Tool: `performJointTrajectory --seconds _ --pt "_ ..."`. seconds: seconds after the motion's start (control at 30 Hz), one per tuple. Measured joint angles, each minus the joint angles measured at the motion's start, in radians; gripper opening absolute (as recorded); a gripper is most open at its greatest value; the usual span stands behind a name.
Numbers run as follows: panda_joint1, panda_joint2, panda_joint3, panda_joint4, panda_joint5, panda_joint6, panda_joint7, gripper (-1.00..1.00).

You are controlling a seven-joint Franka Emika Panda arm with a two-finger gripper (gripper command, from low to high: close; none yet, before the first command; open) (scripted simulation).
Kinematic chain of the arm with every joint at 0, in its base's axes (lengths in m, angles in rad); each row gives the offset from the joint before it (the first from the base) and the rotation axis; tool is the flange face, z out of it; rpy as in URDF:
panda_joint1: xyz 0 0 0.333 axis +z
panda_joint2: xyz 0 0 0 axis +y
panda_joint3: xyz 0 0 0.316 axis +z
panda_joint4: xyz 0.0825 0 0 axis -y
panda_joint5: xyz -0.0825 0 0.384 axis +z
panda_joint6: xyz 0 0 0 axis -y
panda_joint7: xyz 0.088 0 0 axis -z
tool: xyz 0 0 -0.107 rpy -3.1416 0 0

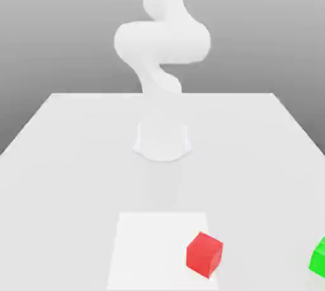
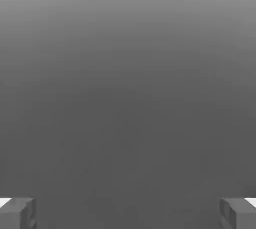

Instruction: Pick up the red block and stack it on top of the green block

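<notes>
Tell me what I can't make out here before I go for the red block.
- Green block: cut off by the exterior view's right edge, so its full shape is unseen.
- Red block: its far faces are hidden.
- Gripper: in the hand view the fingertips are cut off by the frame's edge.

Red block (image 1: 204,254): matt, smooth faces; green block (image 1: 319,257): matt, equally plain; table (image 1: 63,156): smooth, matt white; arm (image 1: 162,42): smooth white casing; fingertips (image 2: 17,213): dull grey.

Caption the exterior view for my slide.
Red block and green block sit apart on the white table.
</notes>
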Motion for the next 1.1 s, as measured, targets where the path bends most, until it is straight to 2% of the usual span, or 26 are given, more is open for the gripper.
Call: performJointTrajectory --seconds 0.33,0.57,0.8,0.97,1.0,1.1 --pt "-0.108 0.37 0.164 -0.098 -0.086 0.153 0.363 0.0" --pt "-0.125 0.625 0.219 -0.165 -0.14 0.259 0.609 0.0" --pt "-0.087 0.863 0.227 -0.228 -0.11 0.376 0.784 0.0" --pt "-0.018 1.043 0.142 -0.206 -0.202 0.516 0.87 0.0" --pt "-0.009 1.061 0.13 -0.204 -0.212 0.531 0.878 -1.0" --pt "-0.009 1.061 0.13 -0.204 -0.213 0.532 0.878 -1.0"
